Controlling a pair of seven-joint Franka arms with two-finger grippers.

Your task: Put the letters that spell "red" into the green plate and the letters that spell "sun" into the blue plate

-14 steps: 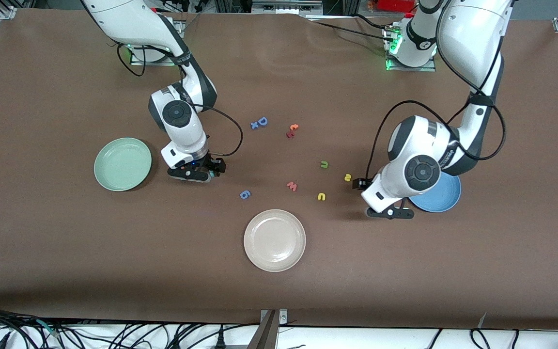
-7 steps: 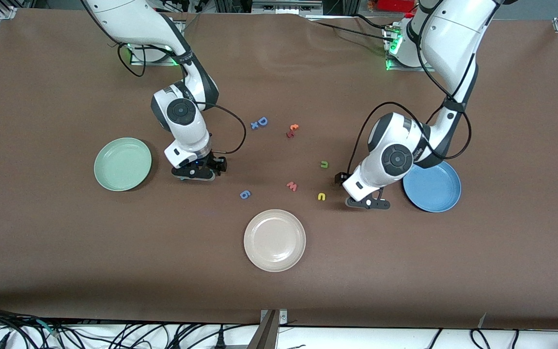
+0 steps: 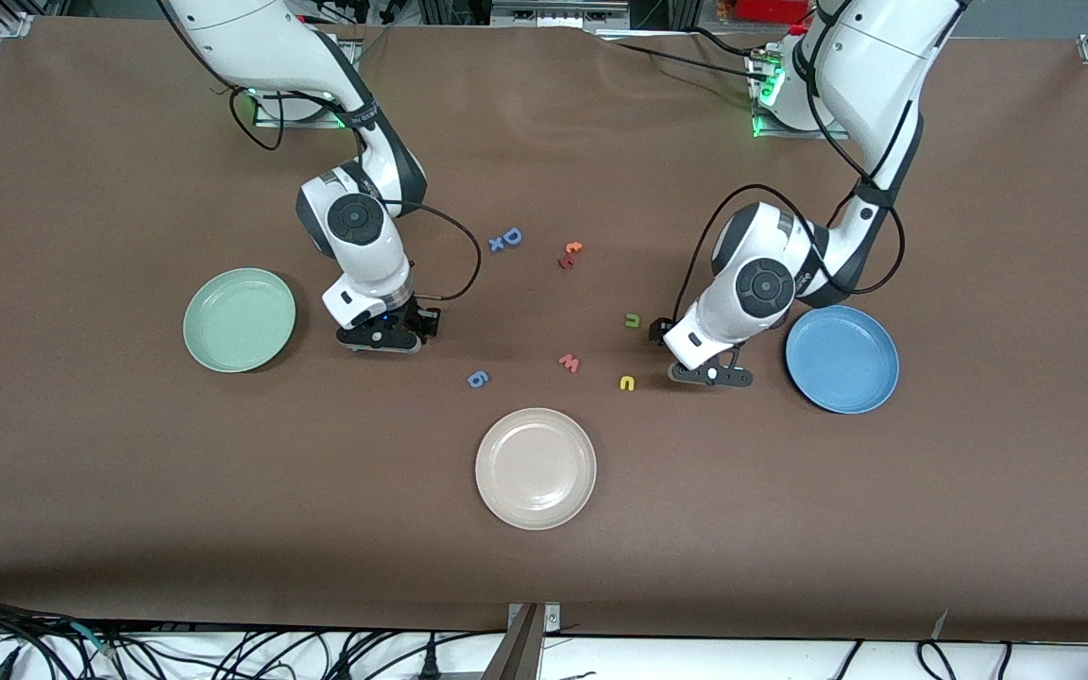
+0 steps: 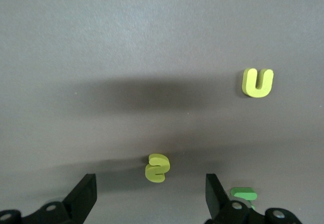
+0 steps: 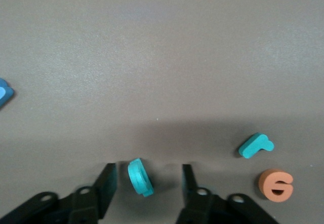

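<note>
My right gripper (image 3: 382,338) (image 5: 148,168) is low over the table beside the green plate (image 3: 240,319). Its fingers are open, with a teal-blue "d" (image 5: 140,177) tipped on edge between them, close to one finger and apart from the other. A teal "r" (image 5: 255,145) and an orange "e" (image 5: 276,185) lie next to it. My left gripper (image 3: 709,375) (image 4: 150,178) is open, and a yellow "s" (image 4: 157,167) lies flat between its fingers. A yellow arch letter (image 3: 627,382) (image 4: 258,82) and a green arch letter (image 3: 632,321) lie close by. The blue plate (image 3: 841,359) sits toward the left arm's end.
A beige-white plate (image 3: 535,467) lies nearer the front camera, mid-table. A pink "w" (image 3: 569,363) and a blue "6" piece (image 3: 477,379) lie between the grippers. Farther back are a blue "D" (image 3: 511,236) and orange and red pieces (image 3: 570,253).
My left arm has swung away from the blue plate toward the letters and now covers the yellow "s". My right gripper has shifted slightly and its fingers have drawn closer together.
</note>
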